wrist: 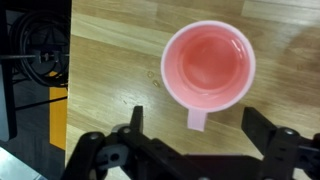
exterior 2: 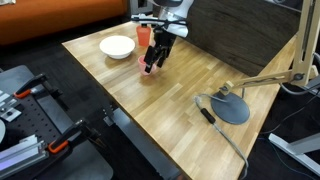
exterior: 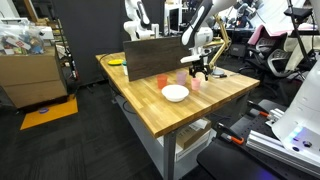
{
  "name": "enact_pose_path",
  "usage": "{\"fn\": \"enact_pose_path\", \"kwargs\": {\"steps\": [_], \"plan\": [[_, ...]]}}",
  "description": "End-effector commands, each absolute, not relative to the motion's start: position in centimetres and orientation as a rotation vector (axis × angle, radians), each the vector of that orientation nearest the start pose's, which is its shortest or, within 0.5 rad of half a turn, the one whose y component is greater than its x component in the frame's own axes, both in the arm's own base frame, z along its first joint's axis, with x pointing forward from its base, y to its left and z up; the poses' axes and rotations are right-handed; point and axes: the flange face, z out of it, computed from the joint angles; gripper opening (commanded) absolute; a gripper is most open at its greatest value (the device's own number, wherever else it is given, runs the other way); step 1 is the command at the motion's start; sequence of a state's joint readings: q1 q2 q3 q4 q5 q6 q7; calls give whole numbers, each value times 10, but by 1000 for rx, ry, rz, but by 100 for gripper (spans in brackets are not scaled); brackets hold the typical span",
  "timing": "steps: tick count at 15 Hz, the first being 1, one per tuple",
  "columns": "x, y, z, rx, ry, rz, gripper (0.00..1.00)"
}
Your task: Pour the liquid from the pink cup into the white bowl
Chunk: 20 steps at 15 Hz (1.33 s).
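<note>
Wrist view, looking straight down: the pink cup (wrist: 208, 67) stands upright on the wooden table (wrist: 110, 50) in the upper right of the frame, its round mouth open to the camera; whether it holds liquid cannot be told. A small tab on its rim points toward the bottom edge. The gripper (wrist: 192, 128) enters from the bottom of the frame with its jaws spread wide apart, one finger at lower left and one at lower right. The cup lies just beyond the fingertips and nothing is clasped; only the tab reaches into the gap. In an exterior view the gripper (exterior: 201, 70) hangs at centre right of the frame above the pink cup (exterior: 196, 84). The white bowl (exterior: 175, 93) rests on the table just left of and below it, and a red-orange cup (exterior: 162, 80) stands above and left of the bowl, in front of a dark upright board (exterior: 150, 50). In an exterior view from the opposite side, the white bowl (exterior 2: 117, 46) sits at upper left, the gripper (exterior 2: 151, 66) near it to the right, and a desk lamp (exterior 2: 228, 107) stands well apart at right.
</note>
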State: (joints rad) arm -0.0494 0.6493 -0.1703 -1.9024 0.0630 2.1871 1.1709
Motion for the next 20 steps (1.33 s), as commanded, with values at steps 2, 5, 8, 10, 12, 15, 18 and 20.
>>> {"fn": "enact_pose_path", "kwargs": {"steps": [2, 5, 8, 10, 12, 15, 18, 20], "plan": [[564, -129, 132, -2455, 2212, 527, 100], [561, -129, 134, -2430, 2213, 514, 72], [563, -128, 138, -2419, 2210, 504, 53], [564, -127, 139, -2422, 2207, 502, 39], [564, -127, 139, -2420, 2207, 501, 25], [562, -129, 140, -2411, 2215, 500, 5], [560, -132, 142, -2401, 2222, 495, 2], [558, -135, 145, -2392, 2232, 481, 4]]}}
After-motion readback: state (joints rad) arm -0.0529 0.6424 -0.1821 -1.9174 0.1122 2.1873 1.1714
